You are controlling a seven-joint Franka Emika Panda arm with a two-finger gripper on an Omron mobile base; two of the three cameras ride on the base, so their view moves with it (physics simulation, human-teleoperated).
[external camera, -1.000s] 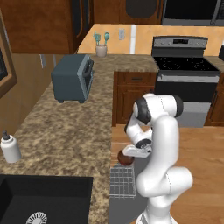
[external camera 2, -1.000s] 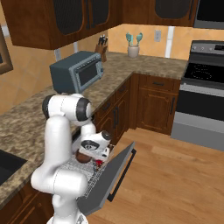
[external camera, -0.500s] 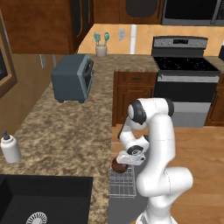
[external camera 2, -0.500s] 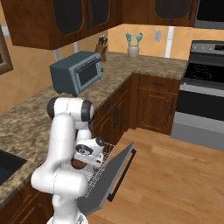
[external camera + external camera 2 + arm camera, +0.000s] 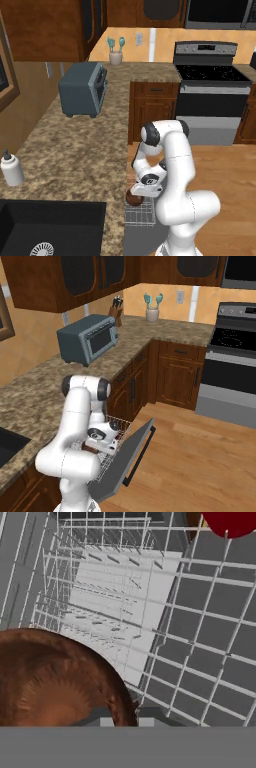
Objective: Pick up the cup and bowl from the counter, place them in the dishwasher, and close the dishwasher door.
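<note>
My gripper [image 5: 138, 193] hangs low beside the counter [image 5: 75, 160], shut on the rim of the dark brown bowl [image 5: 133, 198]. It holds the bowl just over the white wire rack [image 5: 140, 218] of the open dishwasher. Close to the hand camera, the bowl [image 5: 55, 682] takes up the lower left, with rack wires [image 5: 150, 612] below it. The red cup [image 5: 230, 522] sits in the rack at the top right edge of the hand view. The grey dishwasher door [image 5: 125, 462] is dropped open, its black bar handle [image 5: 141, 456] facing the floor side.
A blue-grey toaster oven [image 5: 82, 90] stands on the counter at the back. A white soap bottle [image 5: 12, 168] stands by the black sink [image 5: 45, 230]. The steel oven [image 5: 210, 95] is to the right, with wooden floor [image 5: 200, 466] in front of it.
The arm has folded downward and carried the bowl down and a little left, from beside the counter edge to just above the rack.
</note>
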